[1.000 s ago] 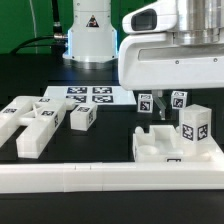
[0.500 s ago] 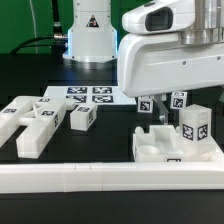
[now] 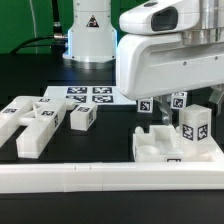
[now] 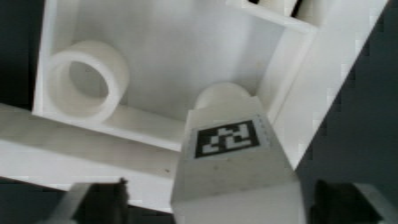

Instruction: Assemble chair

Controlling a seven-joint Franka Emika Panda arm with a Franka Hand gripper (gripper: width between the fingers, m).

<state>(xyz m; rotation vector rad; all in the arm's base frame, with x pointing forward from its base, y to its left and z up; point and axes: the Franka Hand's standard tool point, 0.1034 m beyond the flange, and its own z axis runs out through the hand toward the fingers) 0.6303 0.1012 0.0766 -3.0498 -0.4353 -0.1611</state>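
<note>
My gripper hangs low over the chair pieces on the exterior view's right, its white hand hiding little of them. In the wrist view a white bar with a square tag stands between my fingers. The gripper is open: a narrow dark gap shows on one side of the bar, and the other finger is nearly against it. Behind the bar lies the tray-like seat with a round ring moulded in it. Tagged upright pieces and a tagged block stand by the seat.
Several loose white chair pieces and a tagged block lie on the exterior view's left. The marker board lies behind them. A long white L-shaped rail runs along the front. The robot base stands at the back.
The hand has edged slightly toward the exterior view's left over the upright pieces. No loose part has moved.
</note>
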